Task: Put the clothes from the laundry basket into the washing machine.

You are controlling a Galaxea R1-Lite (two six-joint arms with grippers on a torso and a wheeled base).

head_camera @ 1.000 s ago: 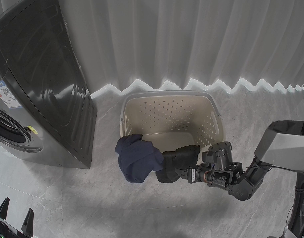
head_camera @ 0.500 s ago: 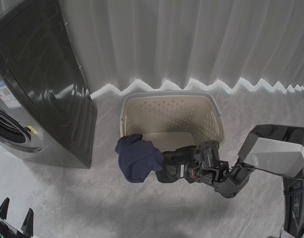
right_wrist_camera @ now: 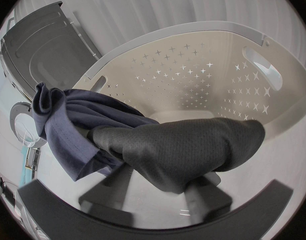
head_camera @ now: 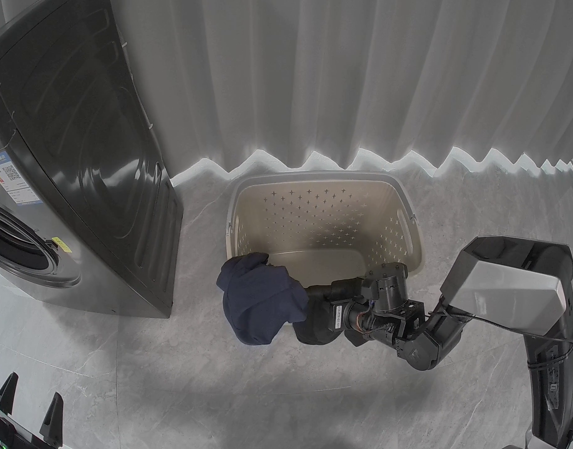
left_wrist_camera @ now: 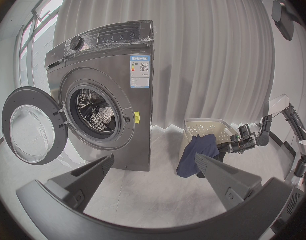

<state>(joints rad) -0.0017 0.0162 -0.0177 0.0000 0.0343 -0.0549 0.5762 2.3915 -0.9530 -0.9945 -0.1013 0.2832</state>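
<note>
A beige laundry basket (head_camera: 317, 176) stands on the floor before the curtain. A navy cloth (head_camera: 258, 300) and a black cloth (head_camera: 314, 328) hang over its near rim. My right gripper (right_wrist_camera: 159, 174) is pushed in under the black cloth (right_wrist_camera: 186, 147); its fingers (right_wrist_camera: 121, 184) stand apart, their tips hidden by the fabric. The navy cloth (right_wrist_camera: 69, 117) lies just beyond. The grey washing machine (left_wrist_camera: 103, 94) stands to the left with its round door (left_wrist_camera: 33, 124) swung open and the drum (left_wrist_camera: 93, 110) showing. My left gripper (left_wrist_camera: 151, 156) hangs open, low at the near left (head_camera: 34, 389), holding nothing.
A white curtain (head_camera: 361, 63) runs along the back. Bare grey floor (head_camera: 193, 375) lies between the basket (left_wrist_camera: 206, 120) and the washing machine (head_camera: 80, 157). Inside, the basket (right_wrist_camera: 179, 30) shows a bare bottom.
My right arm has moved left, pushing its gripper further into the black cloth, which has bunched a little. The navy cloth, the basket and the left gripper have stayed put.
</note>
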